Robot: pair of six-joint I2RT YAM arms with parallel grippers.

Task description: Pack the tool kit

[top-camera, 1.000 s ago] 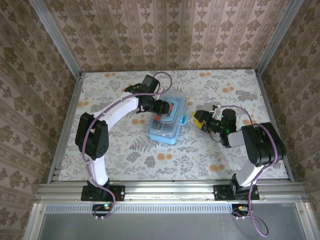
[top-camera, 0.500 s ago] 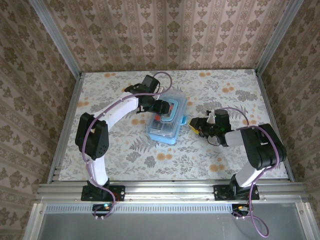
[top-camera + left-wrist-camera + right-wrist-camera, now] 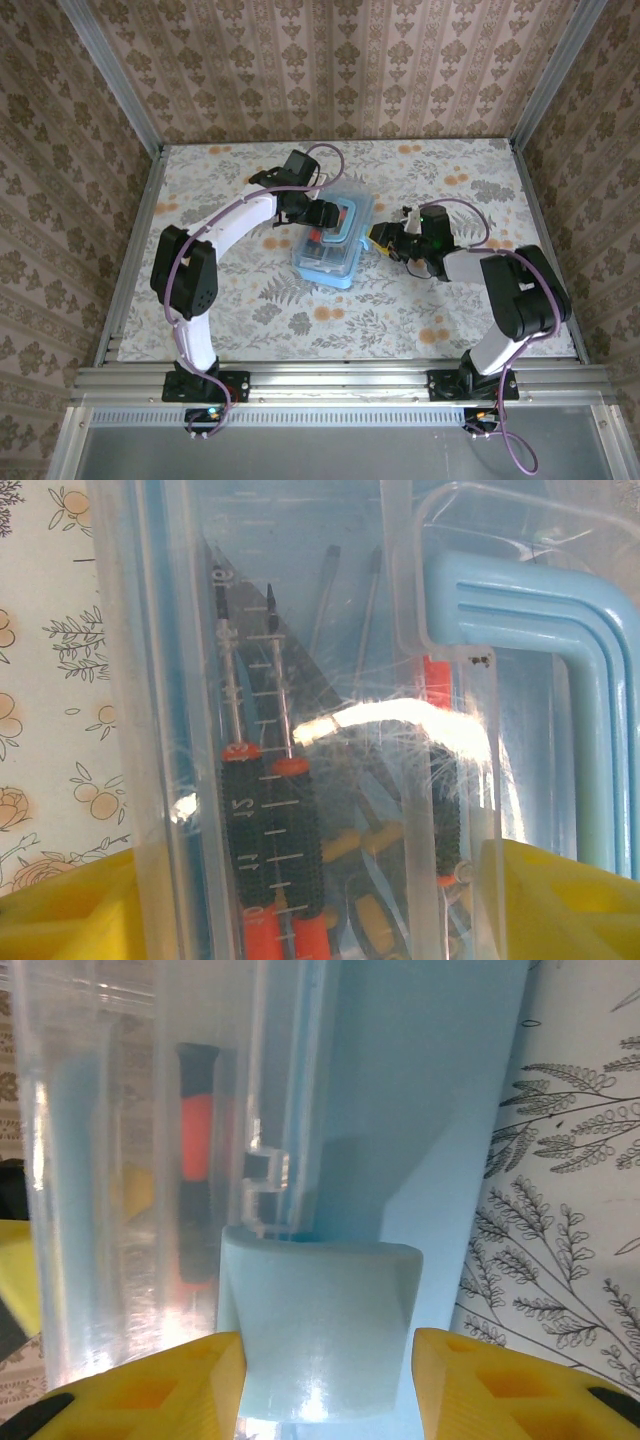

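The tool kit box [image 3: 335, 240] is clear plastic with a blue base and lies mid-table. Through its lid I see screwdrivers with black and orange handles [image 3: 262, 830] and the blue carry handle [image 3: 540, 630]. My left gripper [image 3: 322, 213] is at the box's far-left end, and its yellow fingers [image 3: 560, 900] sit against both sides of part of the lid, shut on it. My right gripper [image 3: 378, 238] is at the box's right side. Its yellow fingertips [image 3: 150, 1390] close on the light-blue latch [image 3: 320, 1330], which stands out from the box wall.
The floral tablecloth [image 3: 400, 310] covers the table. Metal rails [image 3: 135, 250] and patterned walls close it in on three sides. Open cloth lies in front of the box and to its right.
My right gripper has moved left from the open cloth up to the box's side, and its jaws have narrowed around the blue latch. The left arm and the box have not moved.
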